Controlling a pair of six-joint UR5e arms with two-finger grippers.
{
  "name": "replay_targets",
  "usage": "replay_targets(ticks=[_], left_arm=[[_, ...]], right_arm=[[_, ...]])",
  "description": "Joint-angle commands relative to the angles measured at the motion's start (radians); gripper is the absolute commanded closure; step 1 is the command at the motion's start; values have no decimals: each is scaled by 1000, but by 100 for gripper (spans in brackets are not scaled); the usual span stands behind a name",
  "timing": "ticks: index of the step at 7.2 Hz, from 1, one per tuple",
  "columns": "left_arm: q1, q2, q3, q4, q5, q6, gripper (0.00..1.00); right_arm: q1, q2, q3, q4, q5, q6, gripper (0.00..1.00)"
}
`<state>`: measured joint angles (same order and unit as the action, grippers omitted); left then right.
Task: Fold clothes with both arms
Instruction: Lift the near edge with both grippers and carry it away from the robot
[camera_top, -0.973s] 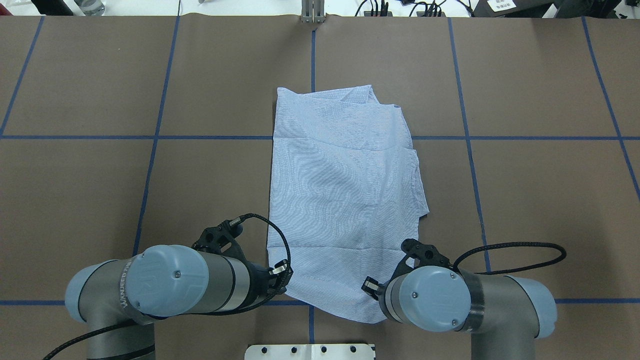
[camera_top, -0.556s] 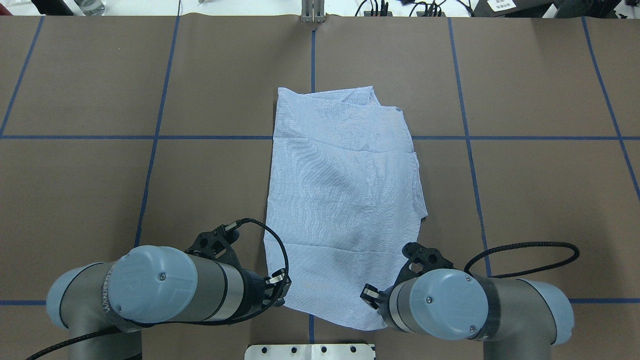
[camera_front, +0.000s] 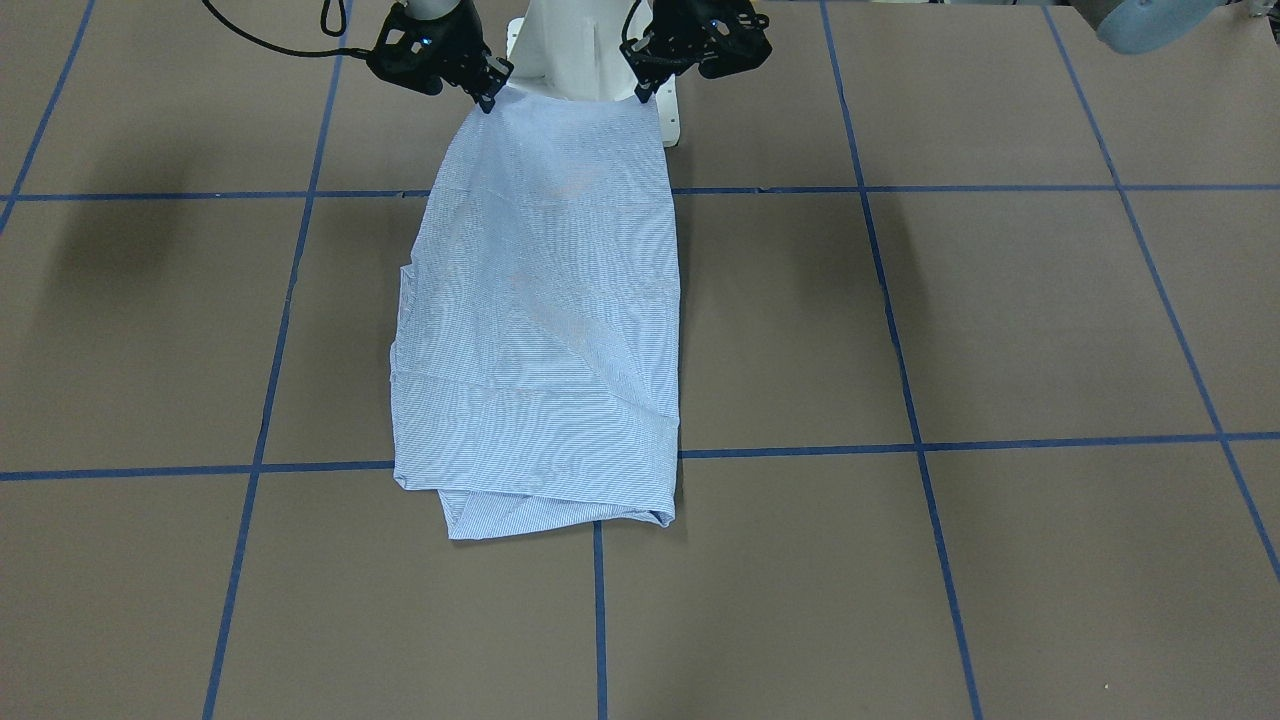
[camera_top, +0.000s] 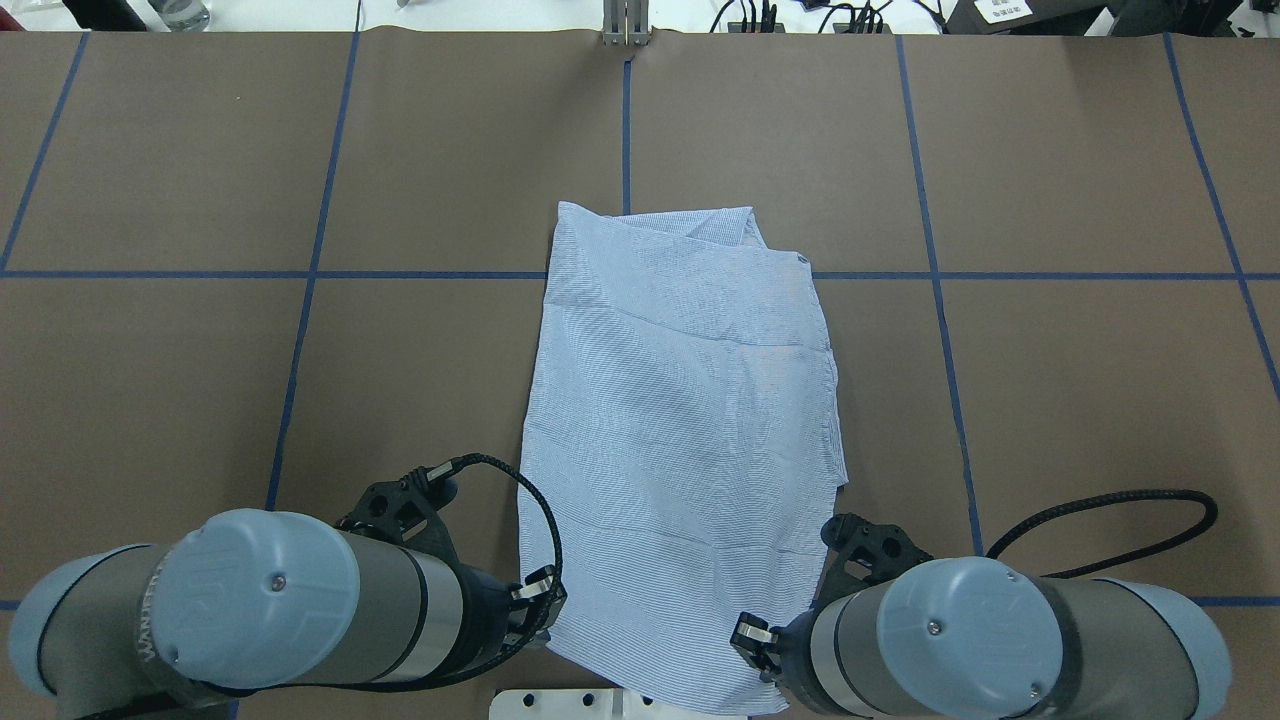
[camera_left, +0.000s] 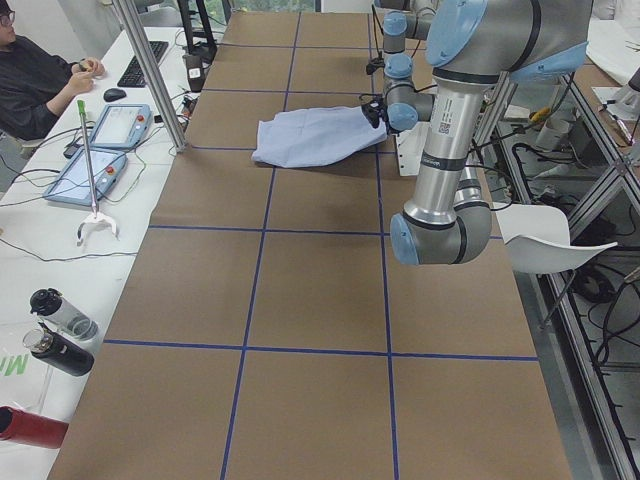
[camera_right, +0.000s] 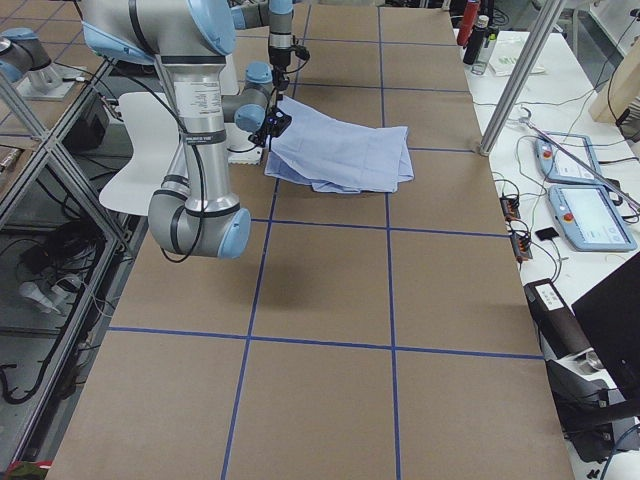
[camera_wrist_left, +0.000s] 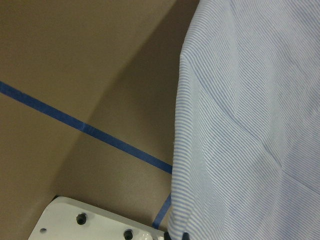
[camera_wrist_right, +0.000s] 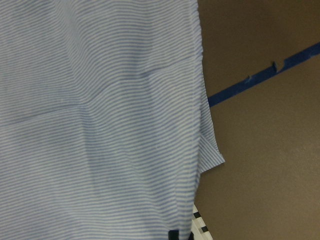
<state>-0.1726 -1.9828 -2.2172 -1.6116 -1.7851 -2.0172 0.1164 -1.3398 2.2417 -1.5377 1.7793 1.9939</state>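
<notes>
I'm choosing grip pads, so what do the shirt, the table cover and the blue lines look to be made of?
Shirt: thin woven cloth, perhaps cotton or a blend, matte. It shows fine stripes, soft creases and limp drape.
Table cover: probably brown paper or card, dull and flat, with no weave showing.
Blue lines: likely stuck-on tape, since the edge is nicked and ragged.

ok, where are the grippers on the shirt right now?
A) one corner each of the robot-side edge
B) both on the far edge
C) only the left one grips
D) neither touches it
A: the left gripper and the right gripper each pinch one corner of the shirt at its robot-side edge, holding that edge lifted.
</notes>
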Motion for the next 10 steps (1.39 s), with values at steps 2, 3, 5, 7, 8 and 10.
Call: replay_targets(ticks=[2, 3, 5, 7, 8, 10], left_arm=[[112, -4, -101, 111, -2, 0, 100], [149, -11, -105, 110, -2, -2, 100], [165, -14, -172, 108, -2, -2, 100], [58, -10, -174, 108, -16, 15, 100], [23, -11, -156, 107, -26, 20, 100], [-39, -39, -83, 52, -27, 84, 100]], right_arm=[[-3, -42, 110, 1, 153, 0, 100], [6, -39, 118, 1, 219, 0, 100], [46, -35, 110, 2, 287, -1, 100], [113, -33, 87, 2, 290, -50, 100], [138, -26, 81, 2, 290, -67, 100], [222, 64, 0, 2, 290, -128, 100]])
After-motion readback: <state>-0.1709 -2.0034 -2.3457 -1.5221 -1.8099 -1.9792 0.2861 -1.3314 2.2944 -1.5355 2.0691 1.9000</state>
